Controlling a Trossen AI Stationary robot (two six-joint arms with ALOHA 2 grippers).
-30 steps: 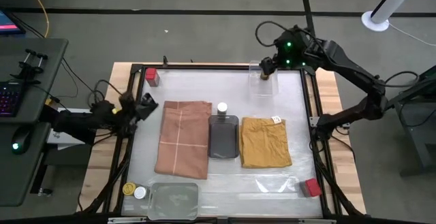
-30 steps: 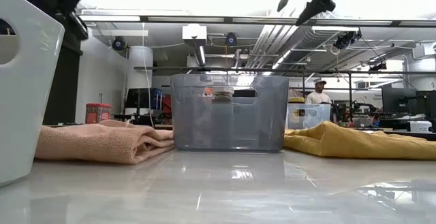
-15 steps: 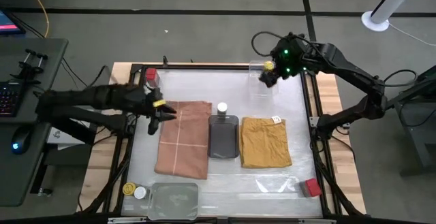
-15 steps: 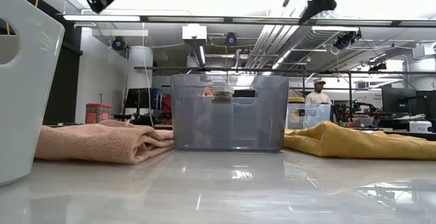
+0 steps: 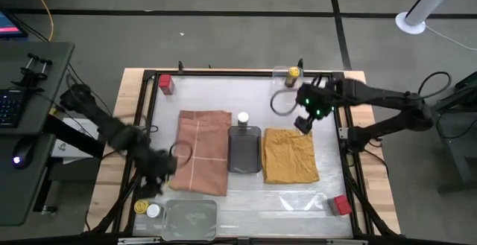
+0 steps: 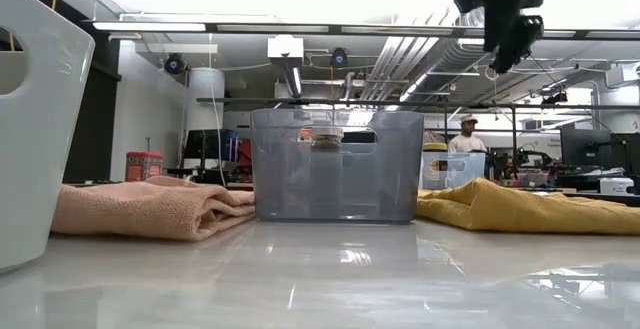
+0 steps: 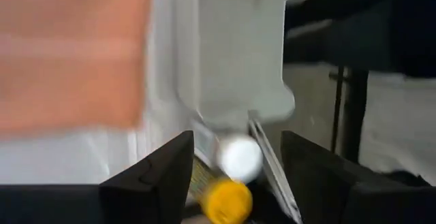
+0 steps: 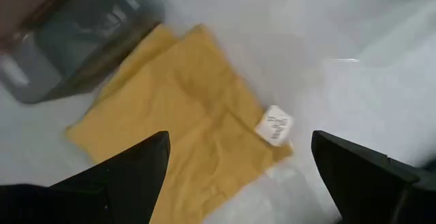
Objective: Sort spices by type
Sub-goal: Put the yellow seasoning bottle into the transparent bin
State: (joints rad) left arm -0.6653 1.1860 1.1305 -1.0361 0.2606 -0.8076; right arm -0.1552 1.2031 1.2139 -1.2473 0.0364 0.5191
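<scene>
A yellow-capped jar [image 5: 140,206] and a white-capped jar [image 5: 153,211] stand on the table at the near left corner, beside a clear tray [image 5: 191,220]. My left gripper [image 5: 151,188] hovers open just over them; its wrist view shows both caps [image 7: 240,157] [image 7: 228,200] ahead between its fingers. Another white-capped jar [image 5: 243,118] stands at the far end of the dark grey tray [image 5: 244,152]. A second yellow-capped jar [image 5: 293,73] sits in the far right clear tray [image 5: 283,87]. Red tins stand far left [image 5: 165,83] and near right [image 5: 341,204]. My right gripper [image 5: 304,123] hangs open over the yellow cloth [image 8: 184,108].
An orange folded cloth [image 5: 201,150] lies left of the grey tray and the yellow cloth [image 5: 291,156] right of it. A black frame [image 5: 350,170] runs around the table top. In the low view a person [image 6: 466,137] shows in the room behind.
My left gripper has swung from the table's left edge over the orange cloth's far corner, then toward the near edge, down to the two jars at the near left corner. My right gripper has drawn back from the far right clear tray toward the near edge, uncovering the yellow-capped jar.
</scene>
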